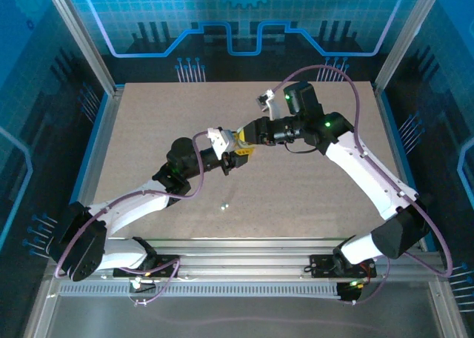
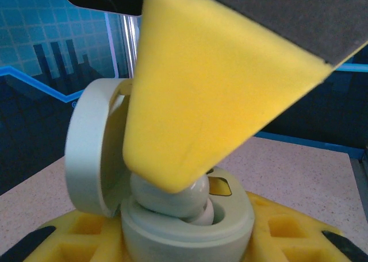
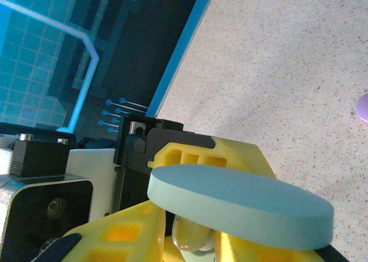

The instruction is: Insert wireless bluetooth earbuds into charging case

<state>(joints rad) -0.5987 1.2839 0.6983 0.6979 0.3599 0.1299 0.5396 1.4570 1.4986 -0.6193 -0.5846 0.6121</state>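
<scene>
One earbud sits in the open case at lower centre, between the right claw's open fingers; left claw grips the case.

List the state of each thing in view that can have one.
charging case: lid open, gripped by left claw.
earbud: partly seated in charging case, not yet pinched by right claw.
left claw: shut on the charging case.
right claw: partly open around the earbud.
purple piece: loose on the table.
</scene>
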